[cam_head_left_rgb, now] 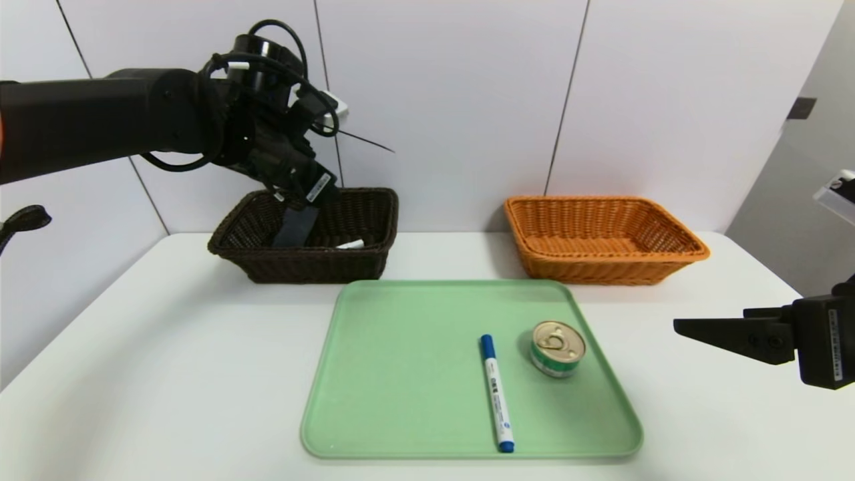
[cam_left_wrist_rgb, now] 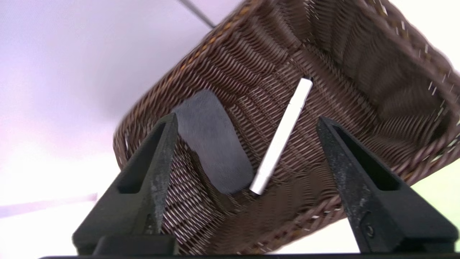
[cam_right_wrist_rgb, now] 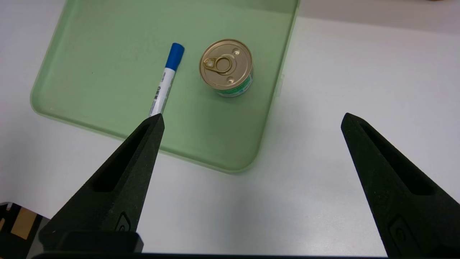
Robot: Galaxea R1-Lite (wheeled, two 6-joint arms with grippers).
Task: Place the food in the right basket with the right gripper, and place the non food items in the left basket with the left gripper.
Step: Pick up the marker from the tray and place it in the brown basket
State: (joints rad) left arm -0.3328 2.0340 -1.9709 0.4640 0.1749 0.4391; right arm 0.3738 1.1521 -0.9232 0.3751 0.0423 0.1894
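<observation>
Left pincer (cam_left_wrist_rgb: 246, 120) spread above dark basket (cam_head_left_rgb: 304, 264) (grey cloth (cam_left_wrist_rgb: 212, 144) at its fingertip); right pincer (cam_right_wrist_rgb: 251, 118) spread off the tray's (cam_right_wrist_rgb: 230, 158) edge.

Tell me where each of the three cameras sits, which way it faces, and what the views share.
Head: high on the robot, facing forward and down at the table; both arms show.
Left wrist: above the dark basket, looking in past the open left gripper at the cloth and white marker.
Right wrist: beside the green tray, facing the can and blue-capped marker past the open right gripper.
Shared: head and right wrist show tray, can, blue-capped marker.
</observation>
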